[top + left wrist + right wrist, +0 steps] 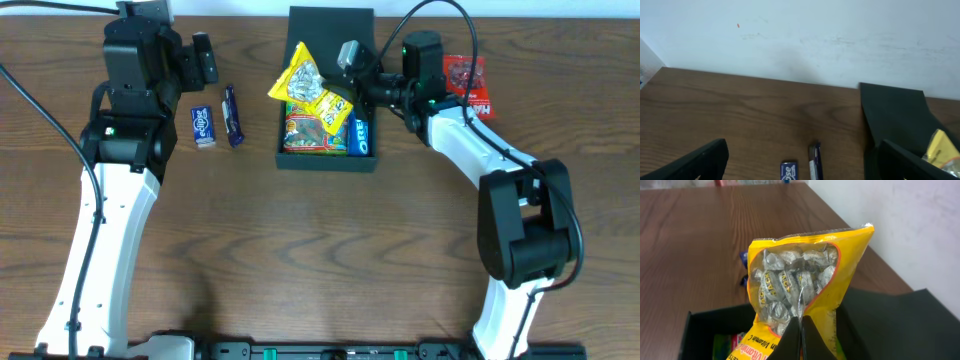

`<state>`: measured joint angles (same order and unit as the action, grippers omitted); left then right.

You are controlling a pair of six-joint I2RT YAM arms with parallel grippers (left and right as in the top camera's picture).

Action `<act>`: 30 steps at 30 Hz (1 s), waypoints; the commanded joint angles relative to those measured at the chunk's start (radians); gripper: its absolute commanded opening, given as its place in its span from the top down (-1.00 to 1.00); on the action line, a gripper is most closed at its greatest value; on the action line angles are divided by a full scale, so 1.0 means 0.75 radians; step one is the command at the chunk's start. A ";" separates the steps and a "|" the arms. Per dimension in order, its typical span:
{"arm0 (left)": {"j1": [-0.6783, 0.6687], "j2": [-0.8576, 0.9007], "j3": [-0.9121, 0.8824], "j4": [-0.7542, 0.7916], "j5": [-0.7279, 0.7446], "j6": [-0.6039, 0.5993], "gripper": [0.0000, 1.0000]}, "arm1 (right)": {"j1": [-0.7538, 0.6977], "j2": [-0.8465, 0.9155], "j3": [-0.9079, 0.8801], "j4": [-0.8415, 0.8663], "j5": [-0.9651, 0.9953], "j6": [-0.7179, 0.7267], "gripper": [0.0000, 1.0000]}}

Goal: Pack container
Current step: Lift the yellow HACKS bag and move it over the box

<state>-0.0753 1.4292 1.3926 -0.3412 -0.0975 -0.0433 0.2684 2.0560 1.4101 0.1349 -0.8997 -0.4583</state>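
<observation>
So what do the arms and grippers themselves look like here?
Both the left arm and right arm have white links, chunky black joints, and thin black cables looping off. The left gripper and right gripper have plain black fingers.

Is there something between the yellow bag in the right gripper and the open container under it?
Nothing visible blocks it. The right gripper holds the yellow bag over the container, whose lid is folded back. Packets inside lie under the bag.
</observation>
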 commanded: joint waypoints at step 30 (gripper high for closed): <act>0.005 -0.016 0.017 -0.008 -0.018 0.029 -0.91 | 0.108 -0.012 0.003 -0.334 0.468 0.448 0.97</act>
<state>-0.0753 1.4288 1.3926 -0.3458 -0.0978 -0.0277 0.3405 2.0632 1.4105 -0.0940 -0.5983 -0.0395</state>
